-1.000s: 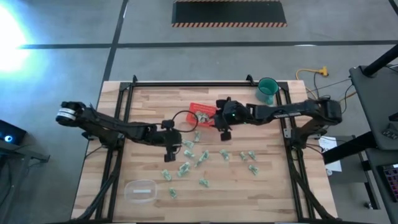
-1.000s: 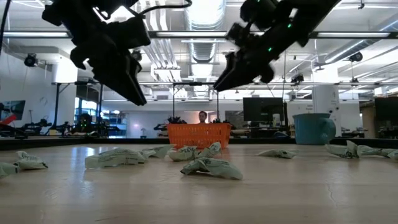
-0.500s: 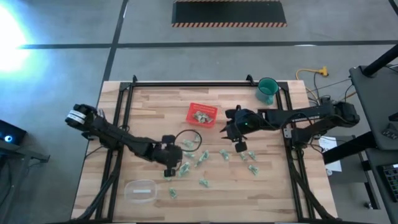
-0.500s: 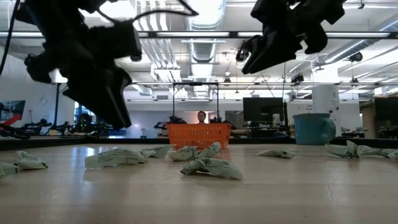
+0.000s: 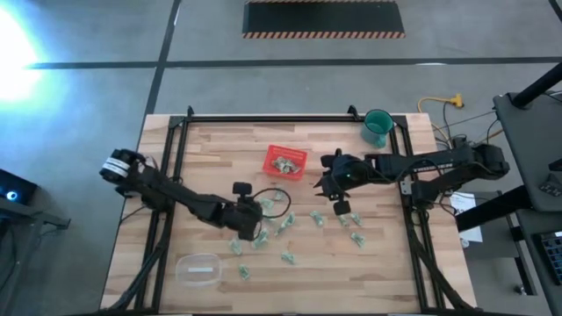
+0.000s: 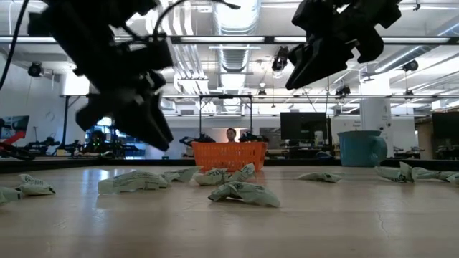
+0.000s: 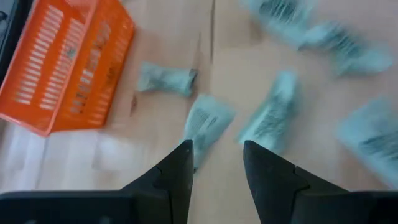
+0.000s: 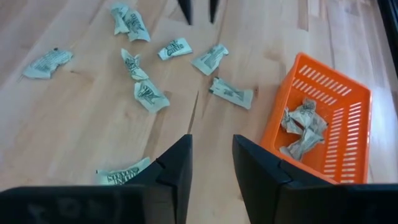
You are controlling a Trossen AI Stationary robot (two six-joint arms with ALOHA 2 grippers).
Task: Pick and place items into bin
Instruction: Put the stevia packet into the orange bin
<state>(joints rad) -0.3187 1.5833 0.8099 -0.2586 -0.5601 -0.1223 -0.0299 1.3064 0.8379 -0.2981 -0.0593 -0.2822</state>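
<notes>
The red tray [image 5: 285, 162] stands on the far middle of the table and holds a few crumpled wrappers [image 8: 303, 126]. Several pale-green wrappers [image 5: 318, 217] lie scattered on the wood nearer the table's near edge. My left gripper [image 5: 259, 217] hangs open above the left part of the scatter, with one wrapper [image 7: 205, 124] just ahead of its fingertips [image 7: 216, 152]. My right gripper [image 5: 327, 184] hovers open to the right of the tray, high above the table [image 6: 294, 79], with the tray [image 8: 323, 124] beside its fingers [image 8: 211, 146].
A teal cup [image 5: 378, 127] stands at the table's far right corner. A clear plastic container [image 5: 198, 268] sits near the near left corner. More wrappers [image 5: 288, 257] lie toward the near edge. A person [image 6: 231, 134] shows in the room beyond the tray.
My right gripper has left its place over the tray and moved right and toward the near edge, then held still. My left gripper has travelled toward the near edge and come down lower over the scattered wrappers. The wrappers on the table have not moved.
</notes>
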